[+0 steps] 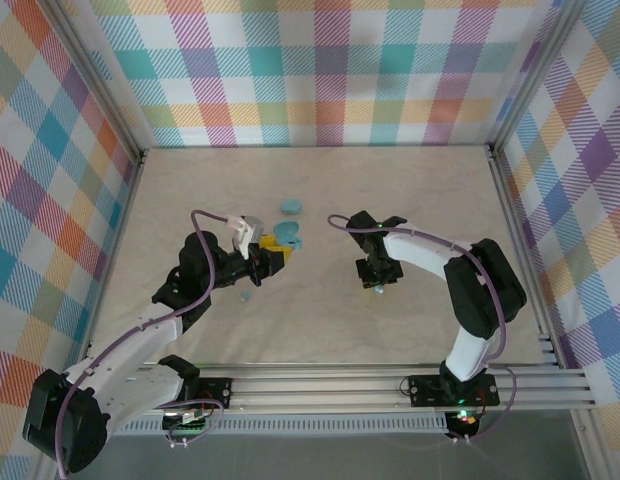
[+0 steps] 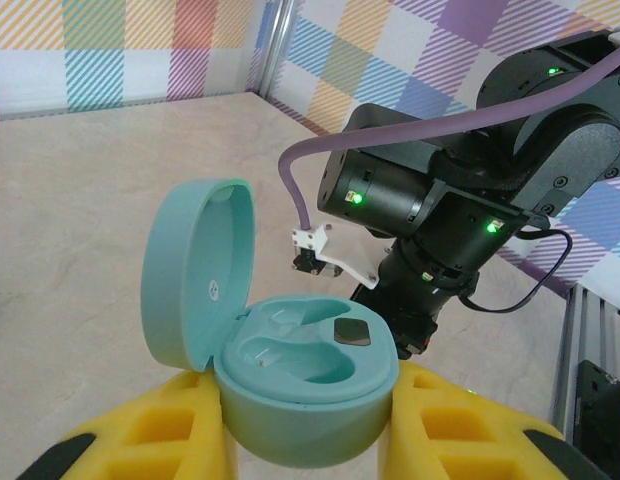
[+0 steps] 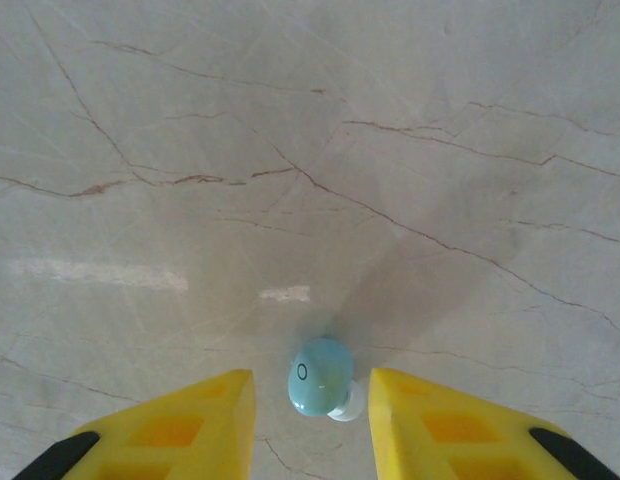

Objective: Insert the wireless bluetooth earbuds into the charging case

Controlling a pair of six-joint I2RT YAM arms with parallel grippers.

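My left gripper (image 2: 305, 405) is shut on the charging case (image 2: 308, 380), a rounded teal shell whose lid (image 2: 195, 275) stands hinged open to the left. Both moulded wells inside it are bare. From above, the left gripper (image 1: 274, 254) holds the charging case (image 1: 287, 238) left of the table's middle. One earbud (image 3: 321, 373), a small glossy teal bud with a white tip, lies on the table between the yellow fingers (image 3: 180, 425) of my right gripper (image 3: 312, 425). That gripper is open, with a gap on each side of the bud. In the top view the right gripper (image 1: 378, 280) points down over that earbud (image 1: 379, 290).
A second teal case (image 1: 290, 206) lies closed beyond the held one. Another small earbud (image 1: 245, 296) rests on the table near the left arm. The right arm's wrist (image 2: 440, 220) hangs well to the right of the held case. Plaid walls enclose the marble-patterned table (image 1: 420, 190).
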